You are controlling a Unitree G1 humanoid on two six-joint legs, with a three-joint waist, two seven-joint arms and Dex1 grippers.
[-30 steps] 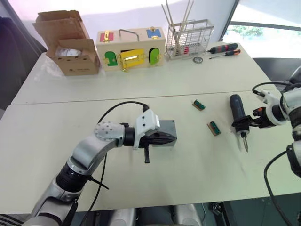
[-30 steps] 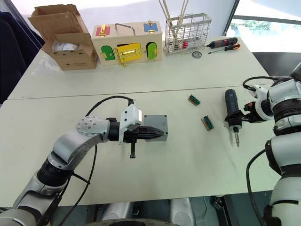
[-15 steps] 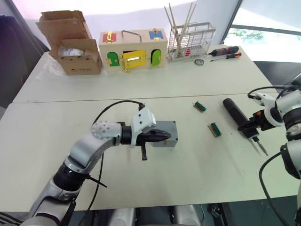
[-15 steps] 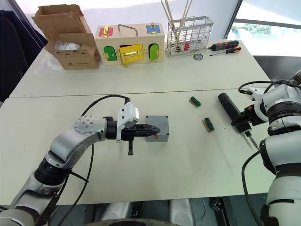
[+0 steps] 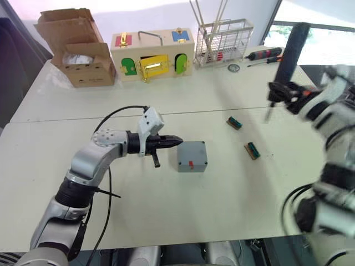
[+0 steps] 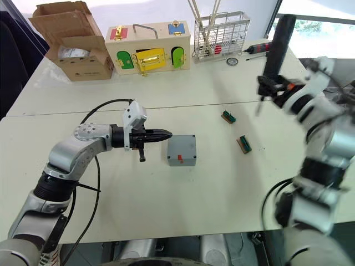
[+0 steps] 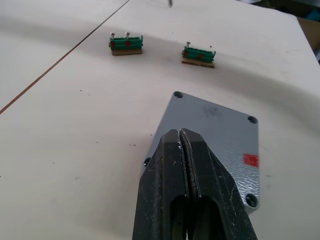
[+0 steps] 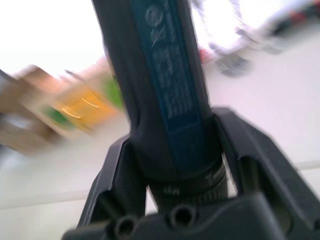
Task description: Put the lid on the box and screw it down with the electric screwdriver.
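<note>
Now the flat square grey plastic lid (image 5: 192, 155) covers the deep grey box on the white surface (image 5: 222, 210); left end effector (image 5: 176, 141) pressed together beside it. Right end effector (image 6: 270, 84) pinches the raised black-and-blue electric screwdriver (image 6: 275, 40).

Grey lid (image 5: 192, 155) with a red mark, black-and-dark-blue electric screwdriver (image 8: 165, 100), black left pincer (image 7: 186, 150), off-white worktop (image 5: 222, 194).

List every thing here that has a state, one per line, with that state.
lid: seated on the box, flat.
electric screwdriver: lifted off the table, near upright, bit down.
left gripper: shut, empty, beside the lid.
right gripper: shut on the electric screwdriver.
cardboard carton: flaps open.
wooden latch box: doors ajar.
</note>
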